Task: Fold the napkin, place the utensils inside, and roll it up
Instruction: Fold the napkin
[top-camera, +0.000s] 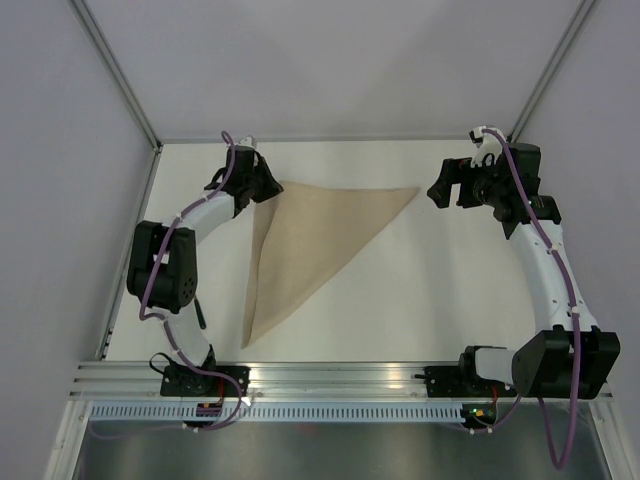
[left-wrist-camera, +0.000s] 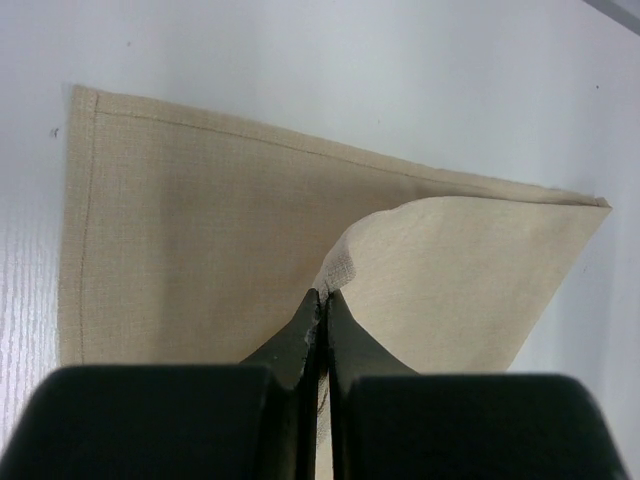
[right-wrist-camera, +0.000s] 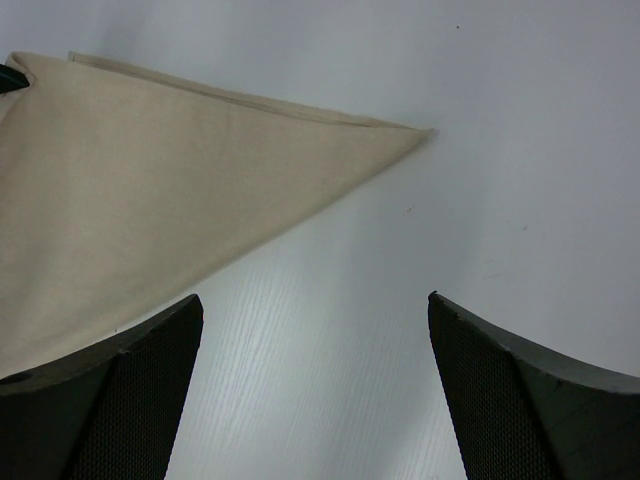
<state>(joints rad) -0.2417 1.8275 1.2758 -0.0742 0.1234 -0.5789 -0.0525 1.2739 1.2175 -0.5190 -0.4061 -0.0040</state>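
The napkin (top-camera: 310, 235) lies on the counter (top-camera: 420, 300), folded into a triangle with one tip to the right and one toward the near edge. It is judged light, soft and limp, so no shape would be kept once lifted. It is best taken at a hemmed corner. The far-left corner of its upper layer is clamped in the left claw (top-camera: 262, 183), whose fingers are pressed together on the cloth. The right claw (top-camera: 455, 185) is held wide apart and empty, just beyond the right tip. Bare counter is left to the right of the cloth, and walls (top-camera: 60, 150) close in the far and side edges.
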